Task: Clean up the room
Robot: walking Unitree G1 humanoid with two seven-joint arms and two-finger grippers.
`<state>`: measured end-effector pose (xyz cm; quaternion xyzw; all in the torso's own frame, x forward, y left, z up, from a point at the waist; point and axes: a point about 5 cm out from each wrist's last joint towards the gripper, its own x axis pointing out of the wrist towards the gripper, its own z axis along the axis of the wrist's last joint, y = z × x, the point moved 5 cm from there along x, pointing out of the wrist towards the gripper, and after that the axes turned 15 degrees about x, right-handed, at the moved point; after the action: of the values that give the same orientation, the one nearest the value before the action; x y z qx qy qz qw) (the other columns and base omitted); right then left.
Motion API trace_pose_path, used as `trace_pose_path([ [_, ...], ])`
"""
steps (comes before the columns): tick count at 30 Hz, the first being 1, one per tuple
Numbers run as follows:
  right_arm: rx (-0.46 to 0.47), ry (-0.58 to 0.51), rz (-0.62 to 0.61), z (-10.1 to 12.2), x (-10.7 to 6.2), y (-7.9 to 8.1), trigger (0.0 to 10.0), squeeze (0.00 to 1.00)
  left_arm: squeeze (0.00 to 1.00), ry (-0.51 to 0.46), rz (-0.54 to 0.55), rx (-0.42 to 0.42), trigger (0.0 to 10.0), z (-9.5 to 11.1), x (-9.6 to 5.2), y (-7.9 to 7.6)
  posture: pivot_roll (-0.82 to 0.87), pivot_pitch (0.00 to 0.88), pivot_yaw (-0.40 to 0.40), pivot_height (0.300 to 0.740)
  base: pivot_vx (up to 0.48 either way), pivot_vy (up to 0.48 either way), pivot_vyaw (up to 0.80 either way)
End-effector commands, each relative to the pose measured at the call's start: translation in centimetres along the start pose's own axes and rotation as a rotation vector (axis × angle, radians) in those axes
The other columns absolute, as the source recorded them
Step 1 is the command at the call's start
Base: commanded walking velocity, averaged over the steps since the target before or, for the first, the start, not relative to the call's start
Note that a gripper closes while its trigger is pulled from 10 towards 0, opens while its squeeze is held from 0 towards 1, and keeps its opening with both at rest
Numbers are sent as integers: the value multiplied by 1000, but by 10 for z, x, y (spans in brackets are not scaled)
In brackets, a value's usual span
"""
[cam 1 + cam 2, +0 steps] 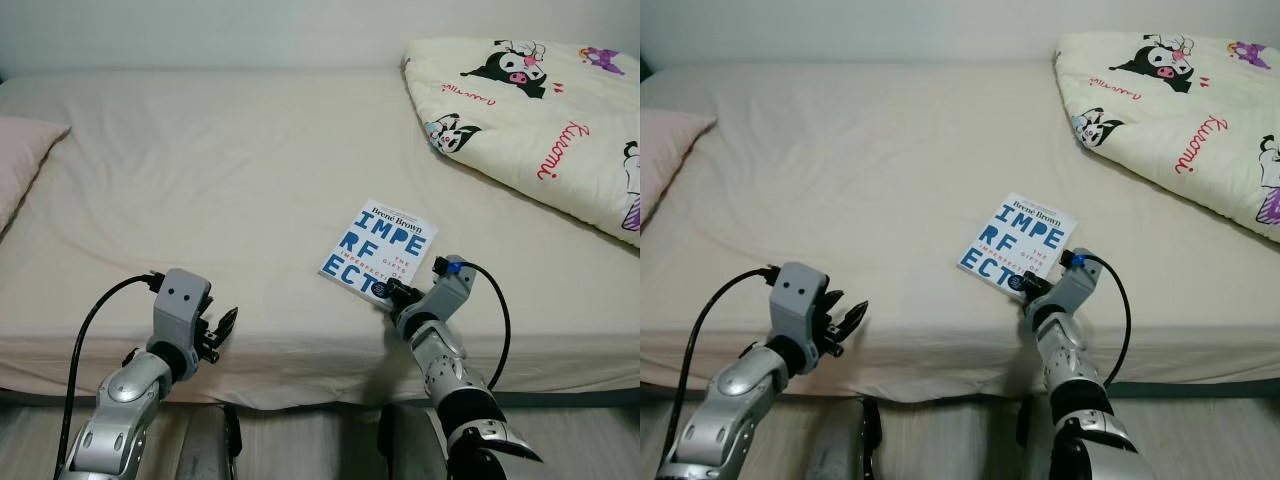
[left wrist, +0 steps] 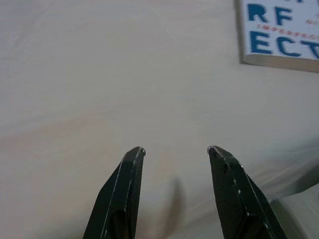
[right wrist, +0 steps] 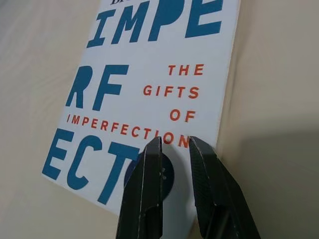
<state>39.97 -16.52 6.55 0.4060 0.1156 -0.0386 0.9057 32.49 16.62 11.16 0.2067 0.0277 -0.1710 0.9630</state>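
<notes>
A white book [image 1: 380, 245] with big blue letters lies flat on the beige bed [image 1: 230, 170], near its front edge. My right gripper [image 1: 392, 292] reaches from below the edge to the book's near corner. In the right wrist view its fingertips [image 3: 152, 149] hover over the cover [image 3: 149, 74] by the dark blue circle, a narrow gap between them and nothing held. My left gripper [image 1: 222, 325] hangs open over the bed's front edge, well to the left of the book. In the left wrist view that gripper [image 2: 175, 150] points at bare sheet, and the book [image 2: 279, 30] is off to one side.
A cream quilt [image 1: 540, 110] with cartoon prints is bunched at the bed's far right. A pink pillow [image 1: 20, 160] lies at the left edge. The wall runs behind the bed. Grey floor [image 1: 300, 440] lies under the bed's front edge, by my legs.
</notes>
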Motion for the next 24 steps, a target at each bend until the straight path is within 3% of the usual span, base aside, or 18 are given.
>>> trace_pose_path([
  [1, 36, 95, -103, -28, -10, -28, 10000, 0, 0, 21, -18, 6, 10000, -5, -5, 0, 131, 215, -6, 561, 0, 0, 0],
  [15, 26, 116, -100, -34, -22, -37, 10000, 12, 0, 29, -28, 24, 10000, -6, -7, 4, 128, 214, -10, 561, 0, 0, 0],
  [16, 30, 119, -98, -34, -22, -36, 10000, 612, 0, 30, -28, 31, 10000, -6, -6, 5, 129, 215, -9, 561, 0, 0, 0],
  [17, 30, 119, -94, -34, -21, -35, 10000, 612, 0, 29, -26, 36, 10000, -6, -6, 5, 129, 215, -9, 561, 0, 0, 0],
  [19, 29, 116, -76, -32, -20, -31, 10000, 859, 0, 25, -22, 38, 10000, -5, -5, 6, 128, 218, -9, 561, 0, 0, 0],
  [24, 18, 114, -60, -29, -18, -27, 10000, 804, 0, 22, -12, 45, 10000, -4, -4, 8, 127, 220, -10, 561, 0, 0, 0],
])
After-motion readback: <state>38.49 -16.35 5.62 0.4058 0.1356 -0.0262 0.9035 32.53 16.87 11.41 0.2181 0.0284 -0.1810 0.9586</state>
